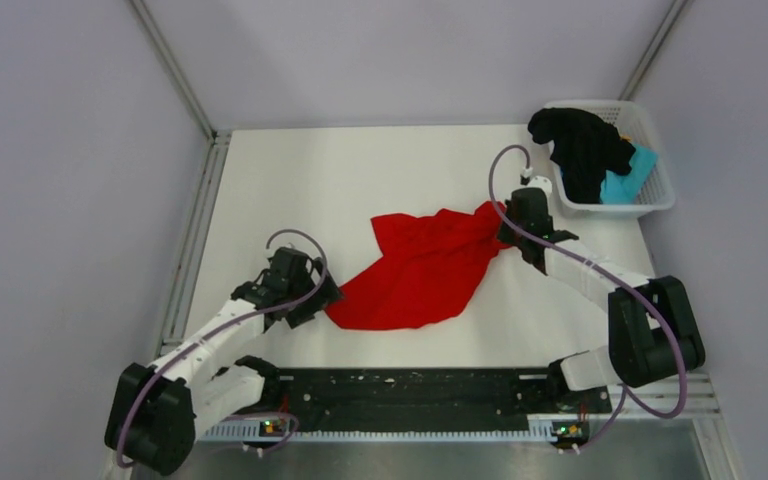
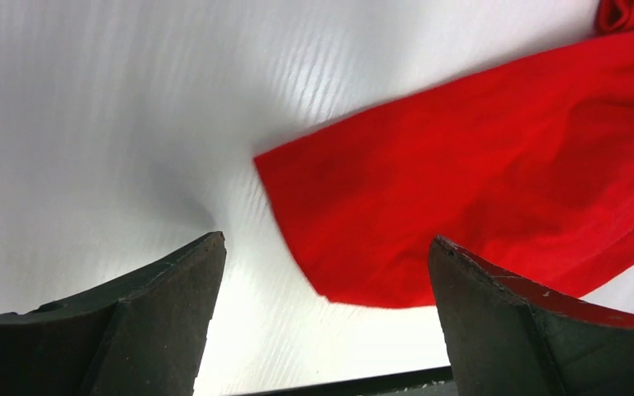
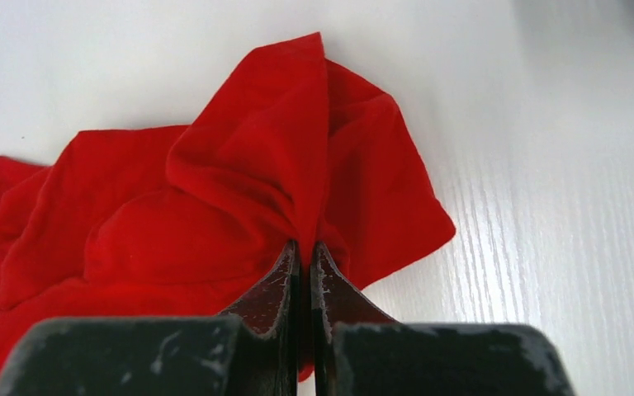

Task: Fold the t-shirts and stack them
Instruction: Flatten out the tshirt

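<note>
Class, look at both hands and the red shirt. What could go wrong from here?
The right hand pinches only a bunched fold of the red shirt, so a pull might slip free or drag it crooked. The left hand is open over the near corner; closing could miss the edge. The basket sits close to the right hand and might get bumped.

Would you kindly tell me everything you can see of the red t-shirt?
The red t-shirt is plain, bright red soft cloth, crumpled and unfolded, lying on the white table. The right claw is shut on a bunched fold at its far right end. The open left claw is at its near left corner, not gripping.
</note>
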### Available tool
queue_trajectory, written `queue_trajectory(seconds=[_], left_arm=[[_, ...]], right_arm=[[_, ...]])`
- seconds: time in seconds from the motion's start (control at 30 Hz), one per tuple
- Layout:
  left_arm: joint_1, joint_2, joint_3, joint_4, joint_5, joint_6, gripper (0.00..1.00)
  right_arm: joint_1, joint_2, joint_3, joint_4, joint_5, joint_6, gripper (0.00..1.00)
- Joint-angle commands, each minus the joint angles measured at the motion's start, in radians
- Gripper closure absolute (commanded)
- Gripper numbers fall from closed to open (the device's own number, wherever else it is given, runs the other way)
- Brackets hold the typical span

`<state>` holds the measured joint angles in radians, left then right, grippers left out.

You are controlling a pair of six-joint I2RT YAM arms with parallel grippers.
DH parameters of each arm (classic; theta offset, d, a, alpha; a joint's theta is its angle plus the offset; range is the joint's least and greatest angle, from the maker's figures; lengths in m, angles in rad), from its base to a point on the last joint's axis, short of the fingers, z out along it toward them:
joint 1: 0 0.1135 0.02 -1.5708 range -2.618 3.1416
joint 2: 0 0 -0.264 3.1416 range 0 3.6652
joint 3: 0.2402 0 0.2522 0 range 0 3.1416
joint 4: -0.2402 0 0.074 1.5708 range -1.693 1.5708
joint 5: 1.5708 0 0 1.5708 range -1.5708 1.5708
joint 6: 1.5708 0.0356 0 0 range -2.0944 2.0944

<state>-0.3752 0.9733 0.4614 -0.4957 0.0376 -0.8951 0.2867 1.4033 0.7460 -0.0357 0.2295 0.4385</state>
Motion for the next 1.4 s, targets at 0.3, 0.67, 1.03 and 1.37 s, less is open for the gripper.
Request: queue_trajectory(seconds=[0.3,0.67,1.03,1.37], left_arm=[[-0.073,0.348,0.104,0.181,0.029,0.043,0.19],[-0.168,0.516,0.284,0.105,-0.17,0.06,1.0],[-0.181,0.113,0.357,0.094,-0.356,0.136,1.0],[-0.18,-0.105,0.66,0.064,-0.399,0.258,1.0]], right_arm=[[0.009,-0.029,-0.004,0.056,-0.068,-0.021,0.97],[0.009,-0.06,-0.015,0.057,-0.04,-0.023,0.96],[0.009,-0.22,0.122,-0.088,-0.04,-0.064,0.96],[0.008,-0.441,0.363,-0.224,-0.065,-0.181,0.96]])
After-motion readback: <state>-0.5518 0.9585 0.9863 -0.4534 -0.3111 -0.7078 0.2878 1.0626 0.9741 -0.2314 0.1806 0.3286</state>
